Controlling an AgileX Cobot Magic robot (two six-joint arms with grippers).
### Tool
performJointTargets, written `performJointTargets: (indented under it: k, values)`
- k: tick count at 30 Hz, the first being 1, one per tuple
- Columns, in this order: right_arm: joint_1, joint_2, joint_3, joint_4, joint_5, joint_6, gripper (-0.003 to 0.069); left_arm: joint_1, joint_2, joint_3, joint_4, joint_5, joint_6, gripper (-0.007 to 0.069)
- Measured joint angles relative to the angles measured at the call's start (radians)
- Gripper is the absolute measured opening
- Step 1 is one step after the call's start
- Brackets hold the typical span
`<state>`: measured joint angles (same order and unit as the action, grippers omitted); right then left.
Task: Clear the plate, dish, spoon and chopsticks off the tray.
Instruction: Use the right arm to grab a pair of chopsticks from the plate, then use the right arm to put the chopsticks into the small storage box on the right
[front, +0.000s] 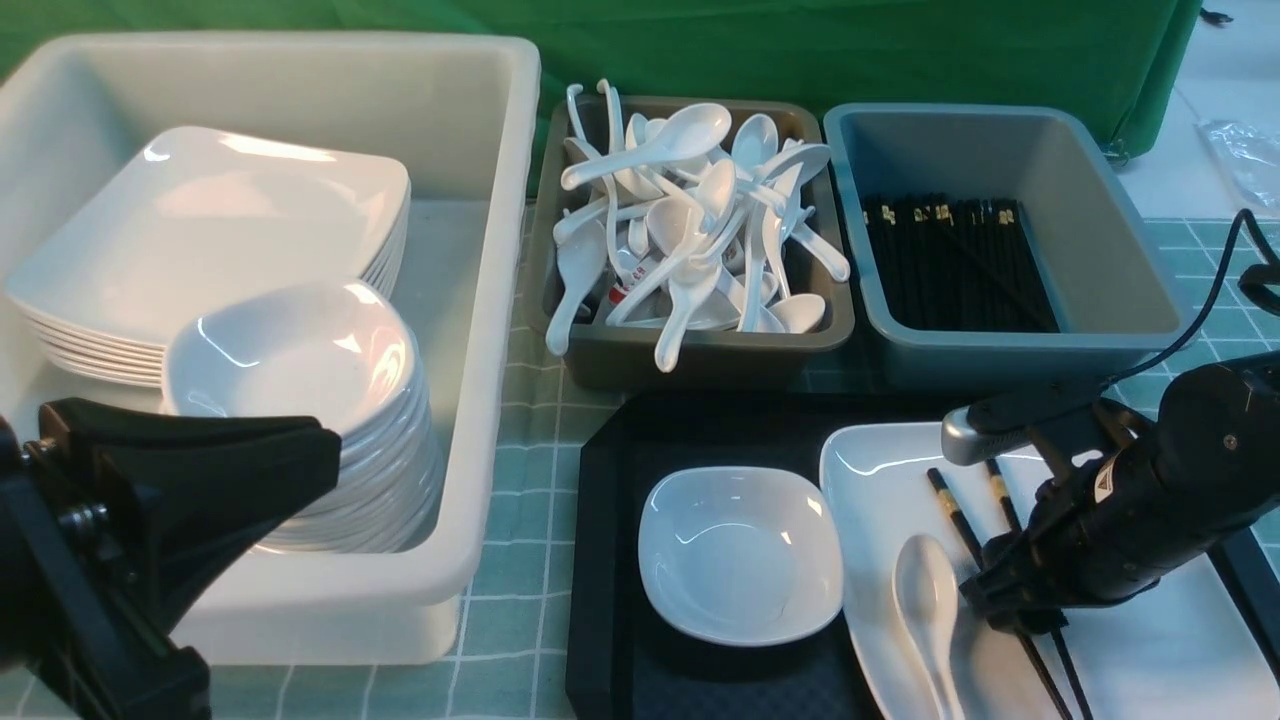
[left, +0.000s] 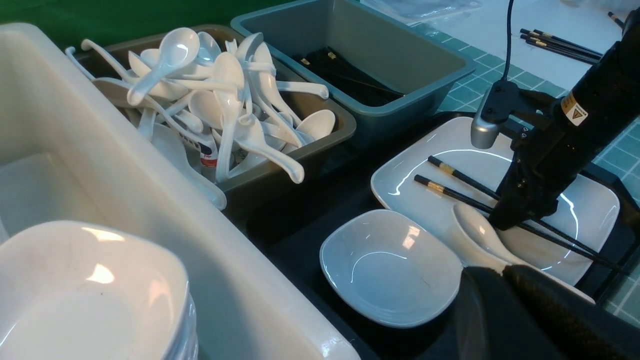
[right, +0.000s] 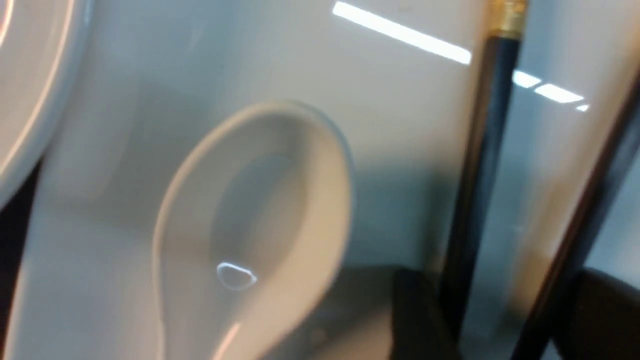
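The black tray (front: 610, 520) holds the small white dish (front: 740, 555) and, to its right, the large white plate (front: 880, 480). On the plate lie the white spoon (front: 925, 590) and the two black chopsticks (front: 950, 505). My right gripper (front: 1010, 610) is down on the plate beside the spoon. In the right wrist view its dark fingers (right: 415, 310) stand apart, one outside each of the chopsticks (right: 480, 165), which still lie apart from each other. My left gripper (front: 320, 455) hangs shut and empty in front of the white tub, away from the tray.
A white tub (front: 500, 300) at the left holds stacked plates (front: 200, 230) and stacked dishes (front: 300, 360). Behind the tray stand a brown bin (front: 700, 365) full of spoons and a grey-blue bin (front: 1100, 260) of chopsticks. Loose chopsticks (left: 560, 45) lie on the table beyond.
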<state>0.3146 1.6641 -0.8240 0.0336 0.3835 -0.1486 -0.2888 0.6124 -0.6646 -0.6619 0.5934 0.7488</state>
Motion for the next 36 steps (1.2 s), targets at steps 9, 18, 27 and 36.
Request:
performJointTargets:
  k: [9, 18, 27, 36]
  values:
    - [0.0, -0.008, -0.001, -0.001, 0.016, -0.022, 0.0139, 0.0, 0.0, 0.0, 0.0, 0.001, 0.0, 0.0017]
    - [0.0, -0.23, 0.001, 0.008, 0.264, -0.027, 0.0139, 0.0, 0.0, 0.0, 0.0, -0.046, 0.0, 0.0017]
    - [-0.039, -0.269, -0.233, 0.071, 0.199, -0.056, 0.0139, 0.0, 0.0, 0.0, -0.049, -0.207, 0.031, 0.0017]
    - [-0.179, 0.174, -0.771, 0.15, 0.049, -0.053, 0.0139, 0.0, 0.0, 0.0, -0.299, -0.303, 0.279, 0.0017]
